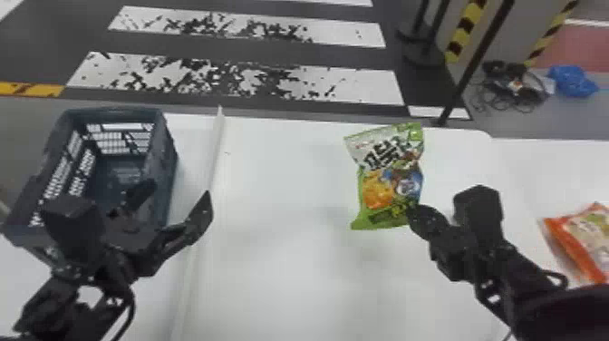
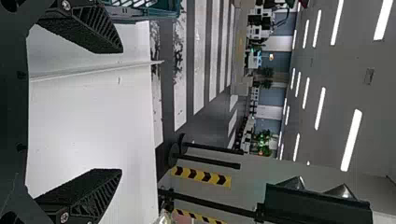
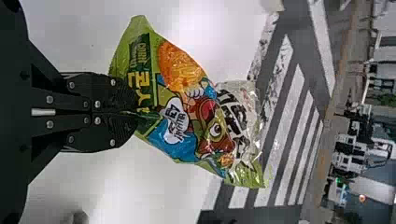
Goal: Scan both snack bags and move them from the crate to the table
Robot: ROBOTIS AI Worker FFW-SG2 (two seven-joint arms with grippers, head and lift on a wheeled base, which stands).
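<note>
The green snack bag (image 1: 390,177) is held above the white table in the head view, gripped near its lower right corner by my right gripper (image 1: 414,216). In the right wrist view the right gripper (image 3: 136,113) is shut on the edge of the green snack bag (image 3: 187,112). An orange snack bag (image 1: 584,240) lies on the table at the far right. My left gripper (image 1: 176,202) stands open over the near right part of the dark crate (image 1: 170,154); in the left wrist view the fingers of the left gripper (image 2: 120,111) are wide apart with nothing between them.
A raised white strip (image 1: 213,168) runs along the white table (image 1: 281,181) just right of the crate. Beyond the table's back edge are a striped floor, thin black posts (image 1: 478,59) and a blue bag (image 1: 573,81).
</note>
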